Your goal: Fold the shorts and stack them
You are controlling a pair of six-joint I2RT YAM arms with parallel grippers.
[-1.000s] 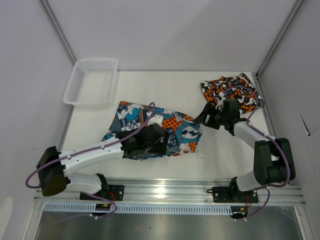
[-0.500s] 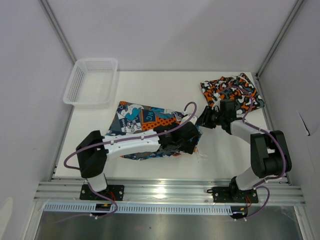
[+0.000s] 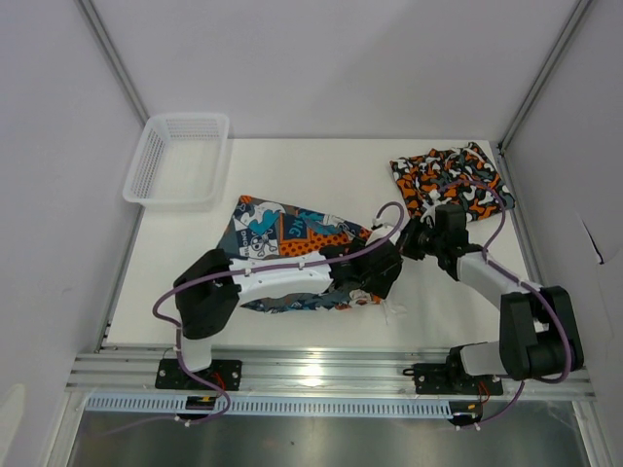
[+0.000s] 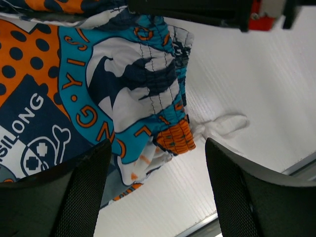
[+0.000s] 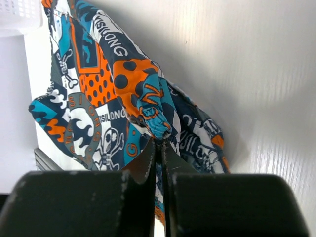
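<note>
The cartoon-print shorts [image 3: 282,243] lie partly bunched near the centre of the table [image 3: 321,180], slightly toward 6 o'clock. The camouflage shorts [image 3: 450,180] rest in a compact bundle at 2 o'clock, well apart from them. Treat that bundle as the probable base of the stack. The basket [image 3: 178,156] at 10 o'clock holds nothing that you can see.

Right gripper [image 5: 159,143]: jaws closed tight on a pinch of the cartoon-print shorts, at the garment's 3 o'clock corner. The wrist view shows fabric gathered up into the pinch. This grip most likely serves as one anchor for carrying that edge over.

Left gripper [image 4: 153,168]: jaws wide, holding nothing. It hovers above the stitched band at the garment's 5 o'clock corner, just beside the white drawstring [image 4: 222,126]. You will probably need this second hold so the edge travels evenly. Watch that the drawstring is not caught alone.
</note>
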